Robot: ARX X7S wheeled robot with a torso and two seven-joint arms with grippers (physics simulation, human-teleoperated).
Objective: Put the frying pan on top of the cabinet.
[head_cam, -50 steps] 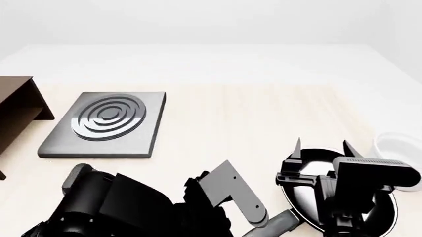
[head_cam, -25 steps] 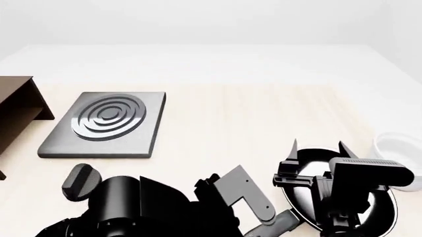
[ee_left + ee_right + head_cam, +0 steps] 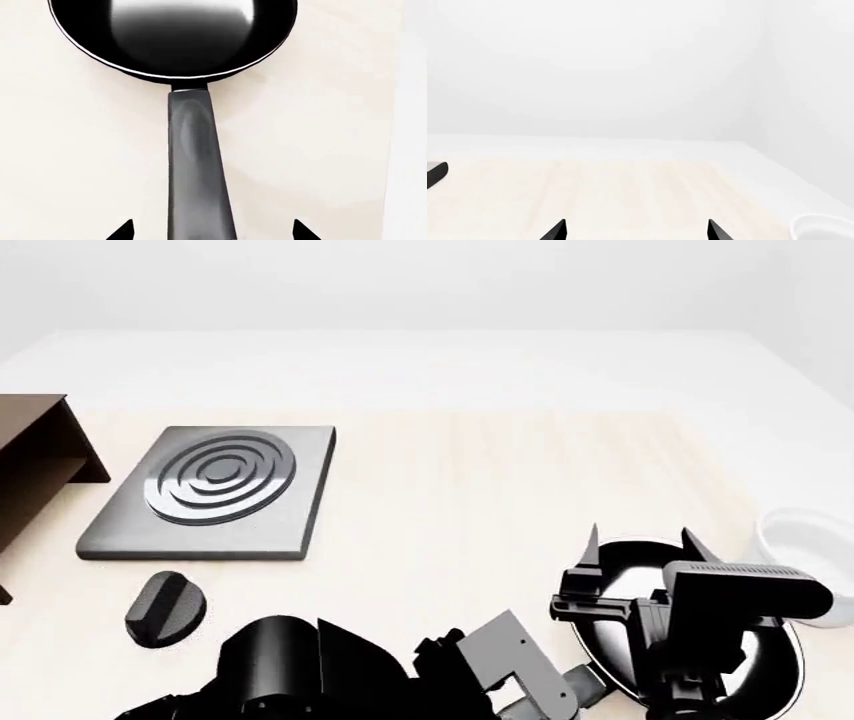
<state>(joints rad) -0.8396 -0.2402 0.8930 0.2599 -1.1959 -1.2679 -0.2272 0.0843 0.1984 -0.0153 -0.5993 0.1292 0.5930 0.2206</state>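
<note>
Cabinet (image 3: 30,465) is seen at the far left, well apart from the frying pan (image 3: 627,630), which lies flat at the near right. The left gripper (image 3: 212,231) is spread apart astride the handle (image 3: 195,170), evidently for a grasp. The right gripper (image 3: 642,548) is held open above the pan.
</note>
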